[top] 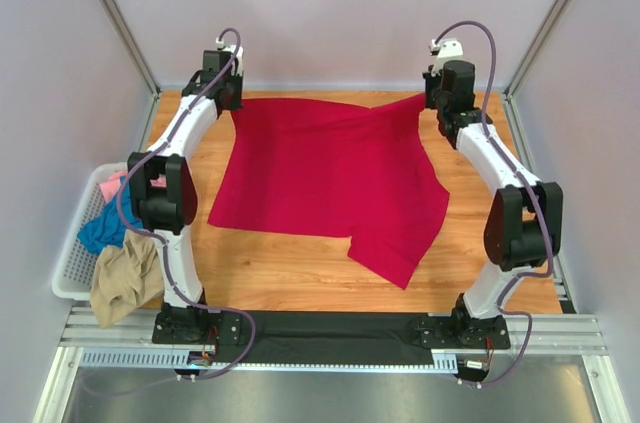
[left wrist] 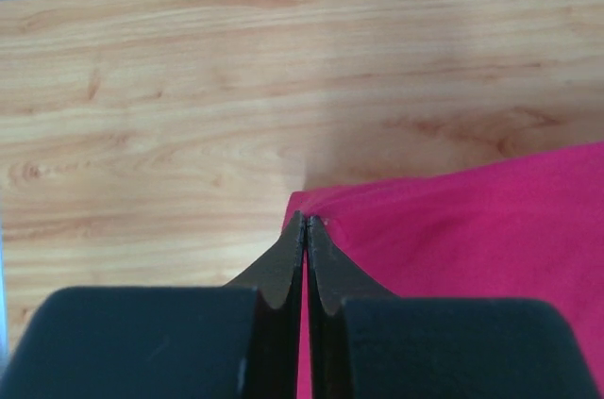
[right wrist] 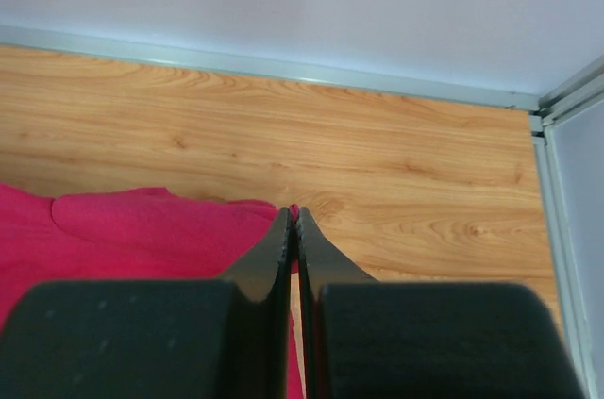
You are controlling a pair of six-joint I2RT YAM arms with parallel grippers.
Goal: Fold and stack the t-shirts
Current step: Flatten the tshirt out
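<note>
**Crimson t-shirt pinched at its two far corners**

The wooden table [top: 300, 278] fills the enclosure floor, bounded by pale walls and a metal rail at its far edge. The crimson t-shirt [top: 320, 178] lies spread across the middle of the table. Its far edge is drawn out between the two arms, and one part of its near edge hangs lower towards the near right. The left arm [top: 170, 193] and the right arm [top: 505, 193] both reach out to the far side of the table, one at each far corner of the cloth.

A white lattice basket [top: 68, 268] stands just off the table's left edge, beside the left arm. A tan t-shirt [top: 122, 283] drapes over its near rim, a teal t-shirt [top: 100, 231] is bunched behind that, and a pink t-shirt [top: 115, 183] lies at the far end.

The left gripper [left wrist: 304, 220] has its jaws pressed together on the far left corner of the crimson cloth. The right gripper [right wrist: 292, 213] has its jaws pressed together likewise, nipping the far right corner, close to the rail.
</note>
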